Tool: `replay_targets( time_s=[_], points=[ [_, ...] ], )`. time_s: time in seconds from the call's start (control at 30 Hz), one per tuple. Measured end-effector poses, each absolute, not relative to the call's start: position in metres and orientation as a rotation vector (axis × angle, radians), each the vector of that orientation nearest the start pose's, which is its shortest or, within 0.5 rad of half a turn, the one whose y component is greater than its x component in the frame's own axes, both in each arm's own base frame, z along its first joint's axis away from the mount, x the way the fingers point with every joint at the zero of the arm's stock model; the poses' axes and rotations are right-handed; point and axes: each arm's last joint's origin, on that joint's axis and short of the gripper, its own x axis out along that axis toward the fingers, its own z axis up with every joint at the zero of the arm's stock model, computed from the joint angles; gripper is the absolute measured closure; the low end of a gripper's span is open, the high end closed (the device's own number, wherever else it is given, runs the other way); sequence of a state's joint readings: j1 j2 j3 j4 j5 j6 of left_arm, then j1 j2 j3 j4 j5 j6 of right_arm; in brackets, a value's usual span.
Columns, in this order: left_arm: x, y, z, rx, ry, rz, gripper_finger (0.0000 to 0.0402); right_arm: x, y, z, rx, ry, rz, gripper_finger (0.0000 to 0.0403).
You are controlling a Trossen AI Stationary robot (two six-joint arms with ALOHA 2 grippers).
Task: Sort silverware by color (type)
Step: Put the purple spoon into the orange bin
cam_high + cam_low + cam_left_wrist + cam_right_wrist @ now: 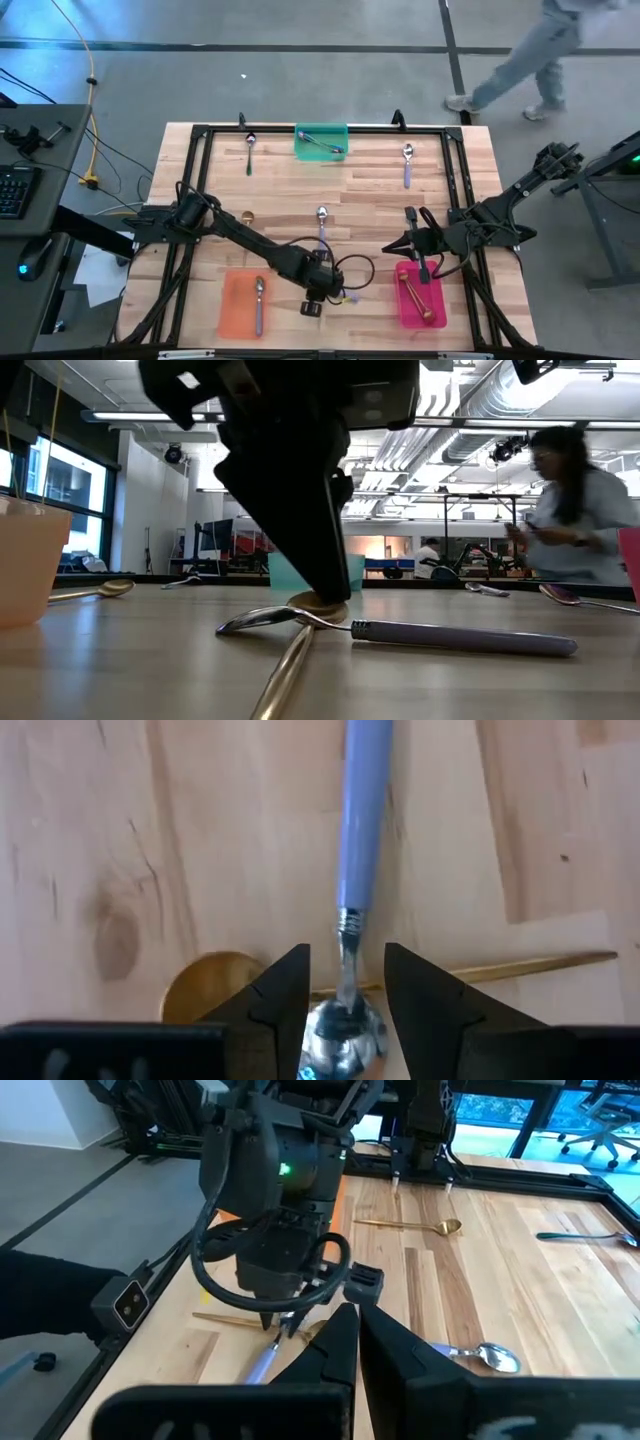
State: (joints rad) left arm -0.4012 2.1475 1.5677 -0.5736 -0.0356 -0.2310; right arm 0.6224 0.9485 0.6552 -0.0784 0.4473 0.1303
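Observation:
A silver spoon with a lavender handle point(360, 820) lies on the table across a gold spoon point(205, 985), near the front middle. It also shows in the low view point(460, 637). My left gripper point(346, 990) points down over it, open. Its fingers stand on either side of the spoon's neck, just above the bowl point(345, 1025). In the high view my left gripper point(320, 290) is between the orange tray point(232, 315) and the pink tray point(405, 310). My right gripper point(392, 245) is shut and empty above the table, left of the pink tray's far end. My left gripper's fingers point(285, 995) come from above and stand across the lavender-handled spoon at its neck point(348, 955). I cannot tell whether they touch it. The spoon lies flat, resting on the gold spoon's handle point(540, 963) and the table.
The orange tray holds a lavender-handled spoon point(259, 300), the pink tray gold spoons point(420, 300), the green tray point(322, 152) an iridescent one. Loose spoons lie at the far left point(250, 150), far right point(408, 165), middle point(322, 225) and left point(247, 216). A person point(520, 60) walks beyond the table.

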Motion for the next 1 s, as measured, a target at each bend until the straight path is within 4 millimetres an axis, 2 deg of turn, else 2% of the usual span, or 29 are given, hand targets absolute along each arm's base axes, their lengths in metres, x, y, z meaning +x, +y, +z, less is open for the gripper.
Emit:
replay_targets(
  time_s=[0.73,0.87,1.0],
  points=[
    [0.41,-0.17,0.134,0.062,1.202,-0.225,0.0283,0.174,0.109,0.27,-0.065,0.337,0.152,0.0403],
    [0.41,-0.169,0.132,0.076,1.21,-0.229,0.031,0.174,0.109,0.27,-0.065,0.337,0.152,0.0403],
    [0.41,-0.167,0.131,0.098,1.218,-0.259,0.0362,0.174,0.109,0.27,-0.065,0.337,0.152,0.0403]
  ],
)
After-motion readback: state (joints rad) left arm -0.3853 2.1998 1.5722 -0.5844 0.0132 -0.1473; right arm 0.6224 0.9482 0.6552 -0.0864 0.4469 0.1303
